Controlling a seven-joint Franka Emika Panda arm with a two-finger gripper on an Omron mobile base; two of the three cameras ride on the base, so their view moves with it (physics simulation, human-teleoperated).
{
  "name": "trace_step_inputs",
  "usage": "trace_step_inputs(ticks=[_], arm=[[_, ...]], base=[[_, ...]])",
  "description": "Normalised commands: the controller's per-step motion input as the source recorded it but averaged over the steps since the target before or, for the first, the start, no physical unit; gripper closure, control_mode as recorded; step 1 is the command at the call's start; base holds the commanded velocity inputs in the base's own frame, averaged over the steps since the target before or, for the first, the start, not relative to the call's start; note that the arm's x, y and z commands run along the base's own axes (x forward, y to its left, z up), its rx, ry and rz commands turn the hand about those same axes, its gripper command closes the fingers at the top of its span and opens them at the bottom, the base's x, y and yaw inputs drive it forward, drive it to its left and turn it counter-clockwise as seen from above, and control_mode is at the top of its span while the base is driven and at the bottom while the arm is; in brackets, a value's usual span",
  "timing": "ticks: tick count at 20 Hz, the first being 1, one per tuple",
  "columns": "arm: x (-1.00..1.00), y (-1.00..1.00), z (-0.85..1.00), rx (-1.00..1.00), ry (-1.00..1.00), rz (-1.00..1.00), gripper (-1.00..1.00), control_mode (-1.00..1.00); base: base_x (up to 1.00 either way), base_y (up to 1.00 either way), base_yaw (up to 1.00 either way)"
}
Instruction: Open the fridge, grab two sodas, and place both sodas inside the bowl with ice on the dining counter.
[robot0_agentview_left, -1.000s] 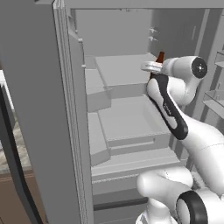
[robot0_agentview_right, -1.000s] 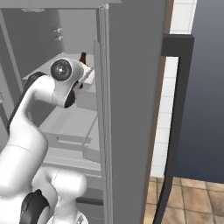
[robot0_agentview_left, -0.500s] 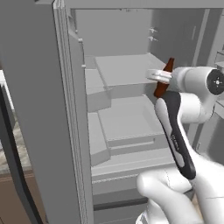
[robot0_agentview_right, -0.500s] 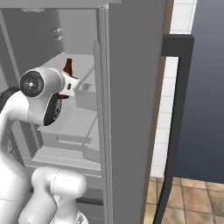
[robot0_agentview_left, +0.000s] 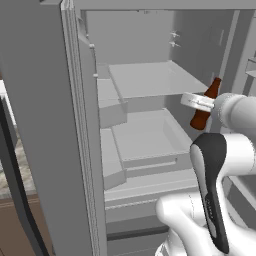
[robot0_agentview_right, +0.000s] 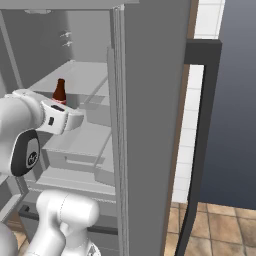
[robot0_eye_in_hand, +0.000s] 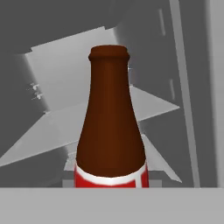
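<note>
Right at the mouth of the tall grey double-door fridge, the small dark-brown cola bottle with the red label is on its way out: a second back it sat deeper in by the upper shelf, and it has since dropped a bit and come toward the front edge on the right-hand side of the fridge, tilted with its neck leaning to the right. The two-finger gripper is clamped round the bottle's body, and the hand view has the neck and label dead centre, so the grip looks solid, though I can't actually see the finger pads against the glass, so take that with a pinch of salt. My read is that soda number one is secured and being pulled clear, with the trip to the bowl not yet made. Inside the fridge the pale grey shelves look bare and flat, with a drawer-like tray below. Beside the fridge's open right door sits white tiled wall and, lower down, brown floor tiles.
</note>
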Motion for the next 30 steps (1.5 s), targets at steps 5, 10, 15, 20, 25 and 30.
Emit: trace_step_inputs(ticks=[5, 10, 15, 20, 25, 30], arm=[[-0.98, 0.0, 0.07, 0.0, 0.01, -0.09, 1.0, -1.0], [-0.79, 0.03, 0.0, 0.0, 0.07, -0.06, 1.0, -1.0], [-0.43, 0.19, -0.01, 0.0, 0.09, -0.01, 1.0, -1.0], [-0.04, 0.19, -0.08, -0.02, 0.04, 0.01, 1.0, 1.0], [0.0, 0.0, 0.0, 0.0, 0.0, 0.0, 1.0, 1.0], [0.0, 0.0, 0.0, 0.0, 0.0, 0.0, 1.0, 1.0]], base=[[0.0, 0.0, 0.0], [0.0, 0.0, 0.0], [0.0, 0.0, 0.0], [-0.18, 0.04, 0.0], [-0.83, 0.04, -0.04], [-0.93, 0.08, -0.17]])
